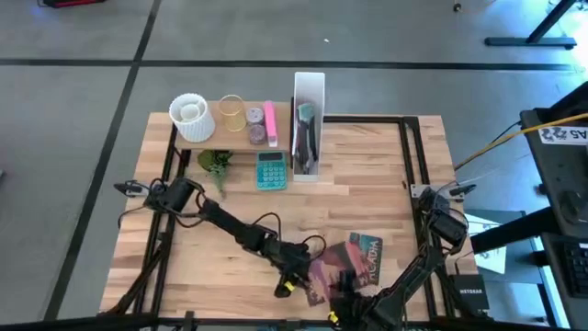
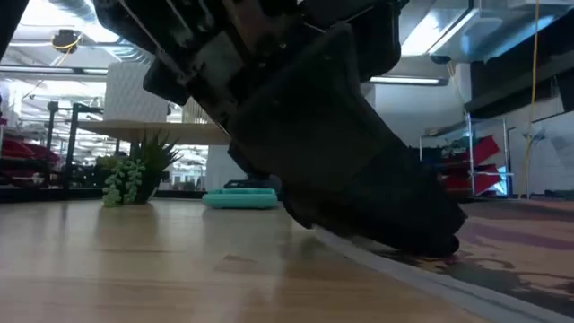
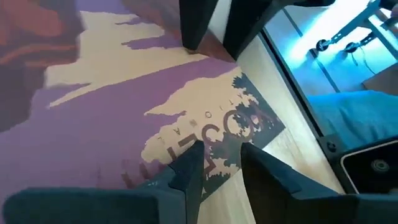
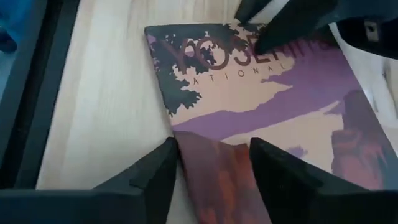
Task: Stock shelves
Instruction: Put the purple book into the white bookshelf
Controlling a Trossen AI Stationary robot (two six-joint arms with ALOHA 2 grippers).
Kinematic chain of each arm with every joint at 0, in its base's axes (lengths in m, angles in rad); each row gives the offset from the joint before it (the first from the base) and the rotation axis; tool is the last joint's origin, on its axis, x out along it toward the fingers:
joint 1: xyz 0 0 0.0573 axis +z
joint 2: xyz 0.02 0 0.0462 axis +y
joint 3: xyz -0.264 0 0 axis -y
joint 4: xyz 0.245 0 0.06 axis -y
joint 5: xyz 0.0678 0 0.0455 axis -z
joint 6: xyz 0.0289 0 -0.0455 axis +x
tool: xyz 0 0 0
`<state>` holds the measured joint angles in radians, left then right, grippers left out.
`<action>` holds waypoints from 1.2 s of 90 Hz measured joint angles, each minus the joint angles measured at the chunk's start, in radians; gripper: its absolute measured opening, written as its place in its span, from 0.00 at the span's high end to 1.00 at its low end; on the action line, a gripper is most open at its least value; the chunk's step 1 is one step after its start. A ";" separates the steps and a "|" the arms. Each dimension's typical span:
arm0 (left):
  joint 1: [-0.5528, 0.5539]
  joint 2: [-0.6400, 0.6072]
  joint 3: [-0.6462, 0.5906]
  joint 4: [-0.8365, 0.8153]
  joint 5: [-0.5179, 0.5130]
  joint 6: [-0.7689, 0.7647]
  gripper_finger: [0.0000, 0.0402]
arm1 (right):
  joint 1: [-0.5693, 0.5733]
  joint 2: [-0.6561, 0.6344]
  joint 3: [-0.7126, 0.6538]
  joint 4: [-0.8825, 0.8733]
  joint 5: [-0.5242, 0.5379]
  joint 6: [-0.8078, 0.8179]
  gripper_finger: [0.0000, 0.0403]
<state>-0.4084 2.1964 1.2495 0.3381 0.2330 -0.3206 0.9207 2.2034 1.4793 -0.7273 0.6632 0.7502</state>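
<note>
Flat glossy book (purple cover)

Purple, tan and rust-red book; teal calculator; white file box.

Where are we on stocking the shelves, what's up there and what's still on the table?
Already on the shelf: white pot, glass cup and pink items. The file box holds dark items. In hand: left gripper and right gripper, both open, are over the Yosemite book, which lies flat on the table. Left: that book, the teal calculator and the small plant.
</note>
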 joint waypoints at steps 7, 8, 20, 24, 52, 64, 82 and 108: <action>-0.001 0.001 0.000 0.010 0.025 -0.001 0.78 | 0.000 0.002 -0.002 -0.008 0.020 0.000 0.69; -0.001 0.001 0.000 0.012 0.028 -0.001 0.78 | 0.000 0.002 -0.002 -0.009 0.024 0.000 0.71; -0.003 0.001 -0.002 0.029 0.039 -0.007 0.78 | -0.001 0.002 -0.003 -0.005 0.034 -0.003 0.88; -0.003 -0.007 -0.002 0.021 0.040 -0.003 0.78 | -0.001 0.002 -0.003 0.000 0.036 -0.004 0.93; -0.032 -0.204 0.001 -0.155 -0.151 0.137 0.78 | -0.009 0.006 0.021 0.037 0.046 0.026 0.94; -0.029 -0.236 0.001 -0.280 -0.389 0.153 0.78 | -0.008 0.006 0.050 0.046 0.016 -0.078 0.89; 0.030 -0.195 0.000 -0.435 -0.479 0.057 0.78 | -0.007 0.004 0.080 0.053 -0.027 -0.247 0.66; 0.048 -0.121 0.004 -0.388 -0.414 0.039 0.78 | -0.002 0.047 0.082 0.026 0.043 -0.490 0.41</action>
<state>-0.3599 2.0756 1.2537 -0.0495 -0.1812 -0.2814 0.9190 2.2507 1.5617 -0.7016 0.7058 0.2606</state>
